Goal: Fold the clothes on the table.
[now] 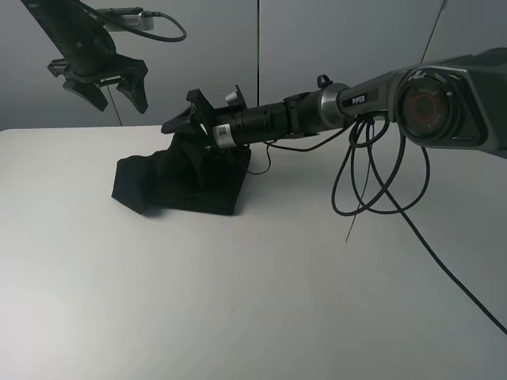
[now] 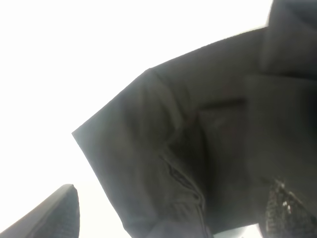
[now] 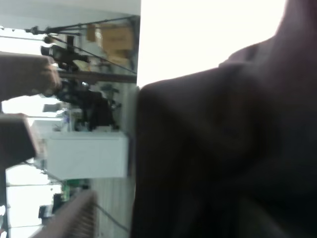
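Shirt bundled compactly near table far edge, folding far from complete | left gripper released, raised | right gripper grip indeterminate, over bundle

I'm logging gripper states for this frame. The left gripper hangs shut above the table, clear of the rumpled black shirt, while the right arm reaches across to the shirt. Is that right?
One detail is wrong: the left gripper is open, not shut. The exterior high view shows its fingers spread apart in the air. The rest holds: it hangs above the table, clear of the rumpled black shirt, while the right arm reaches across to the shirt.
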Controlling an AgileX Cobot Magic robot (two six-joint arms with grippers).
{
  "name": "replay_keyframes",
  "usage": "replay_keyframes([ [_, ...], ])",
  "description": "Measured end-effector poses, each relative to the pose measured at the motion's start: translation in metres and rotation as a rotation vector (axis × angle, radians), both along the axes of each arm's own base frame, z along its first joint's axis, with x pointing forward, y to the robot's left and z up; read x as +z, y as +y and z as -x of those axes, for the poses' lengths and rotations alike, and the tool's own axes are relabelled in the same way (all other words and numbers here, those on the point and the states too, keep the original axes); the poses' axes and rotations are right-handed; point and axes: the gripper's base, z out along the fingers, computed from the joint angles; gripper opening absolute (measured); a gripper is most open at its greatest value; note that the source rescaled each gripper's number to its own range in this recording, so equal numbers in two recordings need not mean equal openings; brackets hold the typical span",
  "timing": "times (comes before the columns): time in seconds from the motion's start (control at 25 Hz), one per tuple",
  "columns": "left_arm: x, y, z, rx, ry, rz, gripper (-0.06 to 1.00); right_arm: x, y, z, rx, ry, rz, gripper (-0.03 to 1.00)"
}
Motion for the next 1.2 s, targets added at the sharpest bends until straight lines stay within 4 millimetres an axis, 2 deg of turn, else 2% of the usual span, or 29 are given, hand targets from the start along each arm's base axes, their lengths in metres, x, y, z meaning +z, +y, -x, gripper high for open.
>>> replay_keyframes([
  [0.08,0.0,0.0,0.0,-0.004,-0.001,-0.001,0.97,0.007,0.003,-0.001,0.011,-0.033,-0.025,0.89],
  [0.12,0.0,0.0,0.0,-0.004,-0.001,-0.001,0.97,0.01,0.006,-0.001,0.021,-0.052,-0.031,0.92],
  [0.36,0.0,0.0,0.0,-0.009,-0.004,-0.001,0.97,0.021,0.037,0.012,0.081,-0.134,-0.04,0.95],
  [0.52,0.0,0.005,-0.001,-0.002,-0.005,-0.003,0.97,0.017,0.037,0.018,0.154,-0.183,0.021,0.95],
  [0.68,0.0,0.013,-0.003,0.016,-0.006,-0.003,0.97,0.024,0.024,0.016,0.246,-0.279,0.07,0.95],
  [0.92,0.0,0.018,-0.004,0.016,-0.005,-0.01,0.97,0.062,-0.009,0.007,0.34,-0.464,0.255,0.95],
  [1.08,0.0,0.018,-0.003,0.012,-0.003,-0.012,0.97,0.085,-0.033,0.005,0.409,-0.564,0.485,0.95],
  [1.2,0.0,0.018,-0.002,-0.017,0.003,-0.021,0.97,0.09,-0.047,0.006,0.452,-0.578,0.674,0.95],
])
